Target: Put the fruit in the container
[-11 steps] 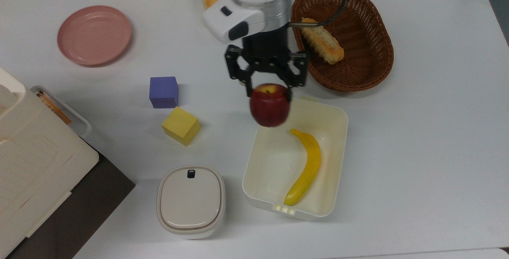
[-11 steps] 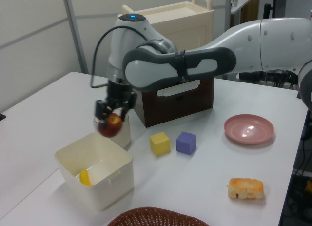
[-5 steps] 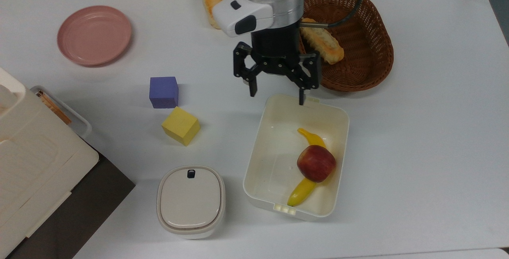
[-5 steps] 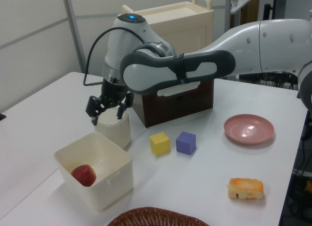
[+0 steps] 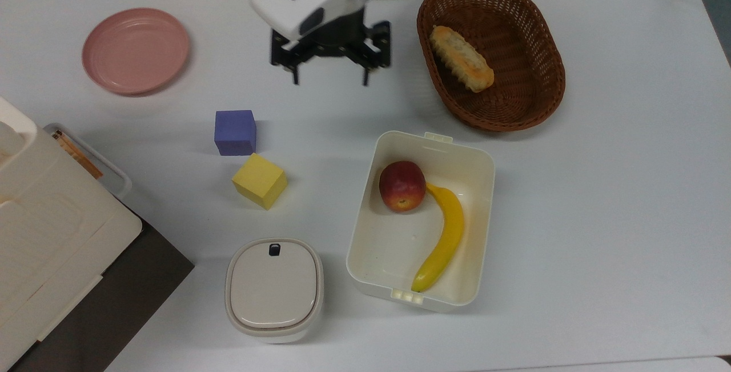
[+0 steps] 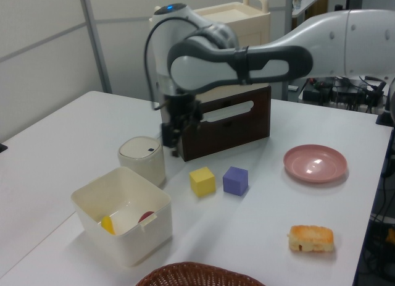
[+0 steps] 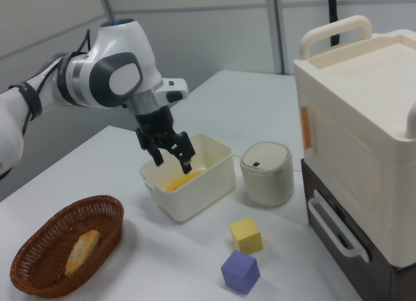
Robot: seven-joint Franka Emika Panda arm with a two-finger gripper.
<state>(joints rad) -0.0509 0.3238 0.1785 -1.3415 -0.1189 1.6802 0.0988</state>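
Looking down in the top view, you had the black two-finger gripper (image 5: 330, 79) spread wide and empty; the round dark-red apple (image 5: 402, 186) lay at its five o'clock, inside the cream-white rectangular plastic tub (image 5: 477, 158), touching the long yellow banana (image 5: 445, 236).

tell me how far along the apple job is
Done, by the look of it: the apple lies inside the cream tub, at the end nearer the wicker basket, touching the banana beside it. In hand: nothing; the gripper is open and empty, over bare table between the pink plate and the basket, apart from the tub. Left: nothing for the apple itself; at most the arm parks.
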